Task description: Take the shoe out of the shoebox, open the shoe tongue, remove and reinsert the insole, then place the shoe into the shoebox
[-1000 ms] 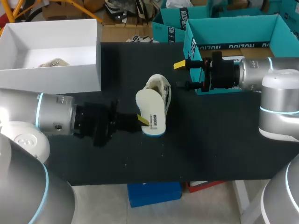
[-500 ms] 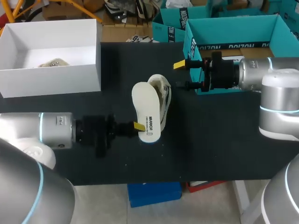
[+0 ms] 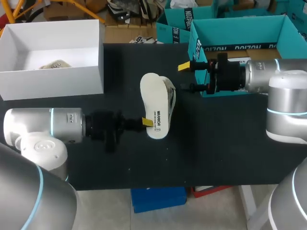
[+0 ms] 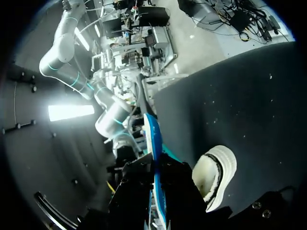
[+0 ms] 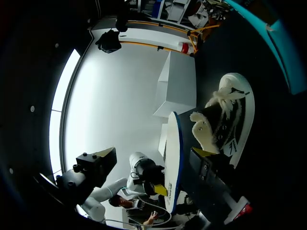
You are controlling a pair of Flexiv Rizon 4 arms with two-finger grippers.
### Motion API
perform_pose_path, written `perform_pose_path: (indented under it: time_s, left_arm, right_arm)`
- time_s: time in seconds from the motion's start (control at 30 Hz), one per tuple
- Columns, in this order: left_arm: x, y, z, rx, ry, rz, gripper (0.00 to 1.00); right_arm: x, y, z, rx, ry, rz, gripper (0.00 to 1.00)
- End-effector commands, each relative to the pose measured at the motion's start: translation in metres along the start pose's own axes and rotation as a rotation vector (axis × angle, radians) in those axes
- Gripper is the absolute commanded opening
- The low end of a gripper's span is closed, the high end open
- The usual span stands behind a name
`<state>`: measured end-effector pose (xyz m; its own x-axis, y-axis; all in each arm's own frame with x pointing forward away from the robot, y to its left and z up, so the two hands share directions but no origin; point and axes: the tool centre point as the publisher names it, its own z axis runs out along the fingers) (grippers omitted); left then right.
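My left gripper (image 3: 147, 123) is shut on the near end of a white insole (image 3: 153, 98) with a blue edge, held above the black table. The insole hides most of the white shoe (image 3: 171, 96), which stands upright just past it. In the left wrist view the insole (image 4: 152, 143) stands edge-on between my fingers, and the shoe (image 4: 215, 172) lies beside them on the table. My right gripper (image 3: 188, 77) hangs open to the right of the shoe, holding nothing. From the right wrist the shoe (image 5: 230, 112) shows its opening, with the insole (image 5: 171, 158) in front of it.
A white open box (image 3: 53, 79) stands at the back left with a small pale object inside. Teal boxes (image 3: 240, 28) line the back right, close behind my right gripper. Bare black table (image 3: 216, 143) lies in front of the shoe.
My left arm has turned its wrist and carried the insole a little farther from the front edge, over the shoe. The right arm has stayed still.
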<state>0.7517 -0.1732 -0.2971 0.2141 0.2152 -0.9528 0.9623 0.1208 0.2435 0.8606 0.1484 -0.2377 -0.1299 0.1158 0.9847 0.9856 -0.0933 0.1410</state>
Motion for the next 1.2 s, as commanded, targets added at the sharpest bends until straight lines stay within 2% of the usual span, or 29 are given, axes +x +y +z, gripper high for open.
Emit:
perform_pose_path:
  time_s: [0.03, 0.37, 1.07, 1.2]
  left_arm:
    - [0.001, 0.014, 0.013, 0.003, -0.005, 0.005, 0.00]
    - [-0.003, 0.038, 0.013, -0.011, -0.034, 0.012, 0.00]
    - [-0.002, 0.033, 0.014, 0.006, -0.041, 0.001, 0.00]
    - [-0.002, 0.033, 0.014, 0.006, -0.041, 0.001, 0.00]
  right_arm:
    - [-0.001, 0.000, 0.002, -0.003, 0.000, 0.000, 1.00]
    - [-0.001, 0.000, 0.002, -0.003, 0.000, 0.000, 1.00]
    - [-0.001, 0.000, 0.002, -0.003, 0.000, 0.000, 1.00]
    - [-0.009, 0.004, 0.000, 0.031, 0.024, -0.017, 1.00]
